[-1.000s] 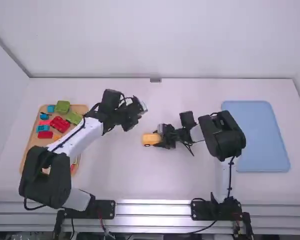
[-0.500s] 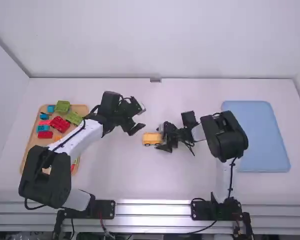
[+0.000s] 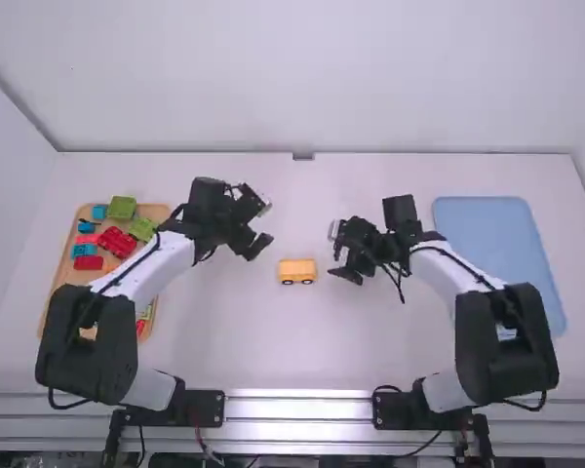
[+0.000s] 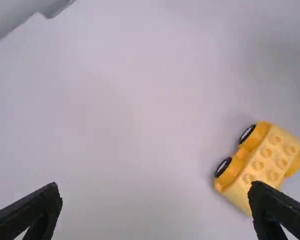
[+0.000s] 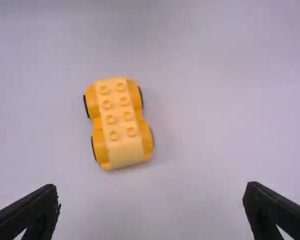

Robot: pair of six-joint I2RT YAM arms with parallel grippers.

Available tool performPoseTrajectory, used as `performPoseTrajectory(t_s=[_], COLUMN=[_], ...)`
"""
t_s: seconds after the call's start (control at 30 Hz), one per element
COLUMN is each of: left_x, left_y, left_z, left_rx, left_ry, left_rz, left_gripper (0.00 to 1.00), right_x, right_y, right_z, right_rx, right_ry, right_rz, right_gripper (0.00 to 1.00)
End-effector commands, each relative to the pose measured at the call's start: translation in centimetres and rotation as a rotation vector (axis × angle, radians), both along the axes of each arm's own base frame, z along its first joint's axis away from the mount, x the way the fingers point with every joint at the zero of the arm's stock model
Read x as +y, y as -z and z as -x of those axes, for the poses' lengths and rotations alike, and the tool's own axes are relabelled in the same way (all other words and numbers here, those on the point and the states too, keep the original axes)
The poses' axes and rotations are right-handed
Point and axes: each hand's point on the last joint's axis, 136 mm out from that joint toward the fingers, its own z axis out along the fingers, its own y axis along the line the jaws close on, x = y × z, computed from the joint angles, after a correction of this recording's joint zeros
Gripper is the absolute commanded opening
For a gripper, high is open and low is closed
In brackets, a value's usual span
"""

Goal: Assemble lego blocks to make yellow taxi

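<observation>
A yellow-orange block car with dark wheels [image 3: 296, 271] stands on the bare table between the two grippers, touched by neither. To its upper left is my left gripper [image 3: 257, 246], and to its right my right gripper [image 3: 343, 263]. In the left wrist view the left gripper [image 4: 155, 194] has its fingers wide apart, the car [image 4: 270, 160] lying by one fingertip. The right wrist view has the right gripper [image 5: 151, 191] spread with nothing held, and the studded top of the car [image 5: 117, 117] beyond it.
A wooden tray [image 3: 159, 211] of red, green and blue blocks lies at the left, partly behind the left arm. On the right is a blue tray [image 3: 502, 244], its near edge by the right arm.
My right gripper has let go of the yellow car and drawn back to the right, its arm swinging outward. My left gripper has shifted slightly left. The car stays in place.
</observation>
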Motion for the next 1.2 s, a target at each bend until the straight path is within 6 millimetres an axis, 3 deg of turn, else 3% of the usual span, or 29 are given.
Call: performPoseTrajectory(t_s=[0.0, 0.1, 0.2, 0.3, 0.43, 0.53, 0.73, 0.93, 1.07, 1.17], left_x=[1.4, 2.9, 5.0, 9.3, 14.5, 17.4, 19.3, 22.3, 25.1, 27.5], left_y=[0.0, 0.2, 0.0, -1.3, -3.8, -6.2, -7.2, -8.1, -7.4, -6.6], left_z=[-0.3, -0.8, -1.7, -2.1, -0.3, 2.1, 5.0, 5.6, 4.9, 5.6], left_rx=[-0.007, -0.012, -0.004, -0.038, -0.111, -0.176, -0.168, -0.193, -0.052, 0.082], left_ry=[-0.077, -0.151, -0.362, -0.682, -1.033, -1.201, -1.208, -1.354, -1.298, -1.224], left_rz=[-0.048, -0.101, -0.098, -0.127, -0.174, -0.223, -0.407, -0.383, -0.246, -0.09], left_gripper=[0.99, 0.99, 0.99, 0.99, 0.99, 0.99, 0.99, 0.99, 0.99, 0.99], right_x=[-1.1, -1.4, -1.2, -0.9, -0.5, -1.3, -2.6, -1.9, -1.7, -1.3], right_y=[-0.2, -0.4, -1.0, -2.0, -5.6, -8.0, -7.4, -8.0, -8.3, -8.3], right_z=[-1.0, -1.3, -2.0, -3.2, -6.0, -8.1, -8.9, -9.0, -9.2, -9.1], right_rx=[-0.056, -0.076, -0.111, -0.137, -0.203, -0.262, -0.325, -0.327, -0.351, -0.364], right_ry=[0.049, 0.061, 0.061, 0.111, 0.239, 0.369, 0.398, 0.4, 0.406, 0.393], right_rz=[0.08, 0.092, 0.079, 0.038, -0.082, -0.126, -0.033, -0.069, -0.061, -0.046], right_gripper=[0.98, 0.98, 0.98, 0.98, 0.98, 0.98, 0.98, 0.98, 0.98, 0.98])
